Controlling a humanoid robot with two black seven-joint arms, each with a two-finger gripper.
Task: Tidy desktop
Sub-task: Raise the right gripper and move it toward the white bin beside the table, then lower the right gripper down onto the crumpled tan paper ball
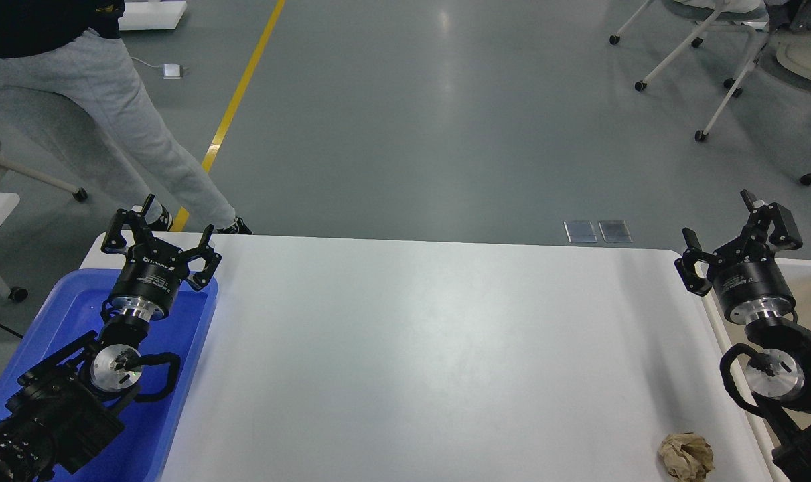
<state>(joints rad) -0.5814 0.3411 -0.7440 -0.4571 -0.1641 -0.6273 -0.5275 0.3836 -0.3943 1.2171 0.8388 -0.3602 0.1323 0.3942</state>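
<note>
On the white desktop (405, 348) a crumpled paper ball (686, 456) lies at the near right corner, closer to my right gripper (733, 231) than my left gripper (161, 231), both open and empty.

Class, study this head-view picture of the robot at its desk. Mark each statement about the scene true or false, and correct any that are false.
1. A crumpled brown paper ball lies on the desktop near its front right corner. True.
2. The left gripper is shut on the paper ball. False: it is open and holds nothing, hanging over the far end of the blue tray.
3. The right gripper is open. True.
4. The blue tray sits at the right side of the desktop. False: it is at the left side; a beige bin is at the right.
5. A person in grey trousers stands beyond the desktop's far left corner. True.
</note>
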